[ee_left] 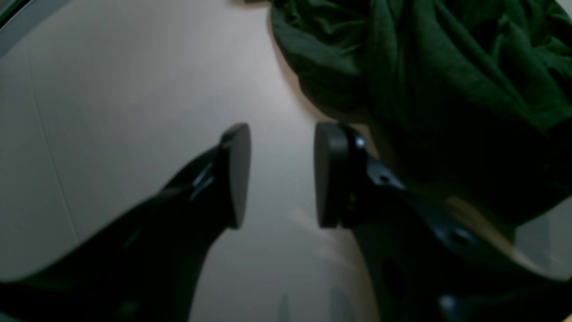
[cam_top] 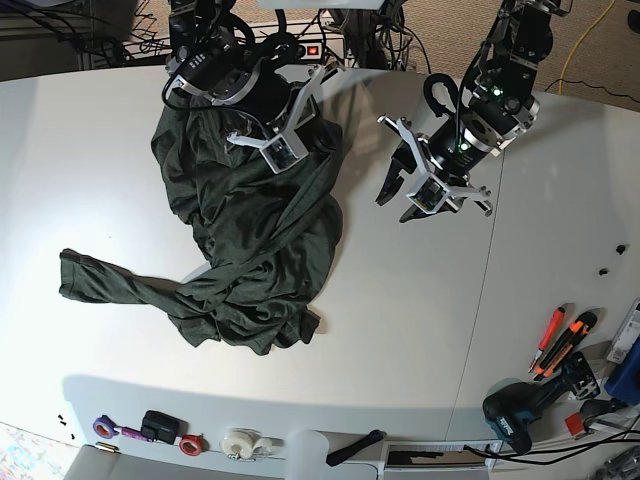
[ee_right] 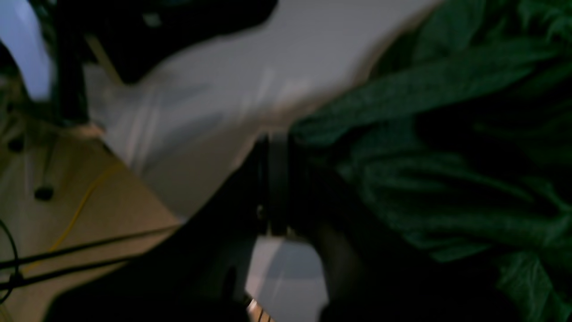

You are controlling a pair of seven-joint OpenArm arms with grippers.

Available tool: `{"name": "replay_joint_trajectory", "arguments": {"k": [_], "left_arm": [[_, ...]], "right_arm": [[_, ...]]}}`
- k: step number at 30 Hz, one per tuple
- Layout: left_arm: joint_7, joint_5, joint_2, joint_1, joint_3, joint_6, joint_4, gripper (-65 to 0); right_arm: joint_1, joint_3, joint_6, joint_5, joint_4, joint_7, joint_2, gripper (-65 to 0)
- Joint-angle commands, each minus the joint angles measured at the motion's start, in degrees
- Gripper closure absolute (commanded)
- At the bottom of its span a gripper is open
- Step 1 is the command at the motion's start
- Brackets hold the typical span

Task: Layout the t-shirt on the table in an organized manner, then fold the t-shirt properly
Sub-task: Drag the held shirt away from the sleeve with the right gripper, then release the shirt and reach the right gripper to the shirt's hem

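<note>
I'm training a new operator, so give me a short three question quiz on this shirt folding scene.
1. True or false: the left gripper is gripping the dark green soft fabric t-shirt.
2. On the wide white table the t-shirt lies: A spread flat, B crumpled in a heap, C neatly folded?
3. Which gripper is over the t-shirt?
Key: 1 false, its jaws stand open and empty. 2 B. 3 the right gripper.

Tape rolls (cam_top: pixel 240 441) line the near edge, far from both jaws. Orange cutters (cam_top: pixel 562 340) and a drill (cam_top: pixel 525 408) lie nearer the open pair.
</note>
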Motion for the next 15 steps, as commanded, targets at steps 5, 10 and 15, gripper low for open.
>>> {"name": "replay_joint_trajectory", "arguments": {"k": [5, 10, 15], "left_arm": [[-1.2, -0.4, -0.3, -0.4, -0.2, 0.2, 1.1, -24.7], [-1.3, -0.4, -0.3, -0.4, -0.2, 0.2, 1.1, -24.7], [-1.3, -0.5, -0.3, -0.4, -0.2, 0.1, 1.1, -24.7]], "right_arm": [[0.2, 0.0, 0.9, 1.0, 1.1, 1.1, -0.1, -27.1], [0.2, 0.0, 0.9, 1.0, 1.1, 3.6, -0.1, -27.1], [0.3, 0.0, 0.9, 0.9, 1.1, 4.9, -0.1, -27.1]]}}
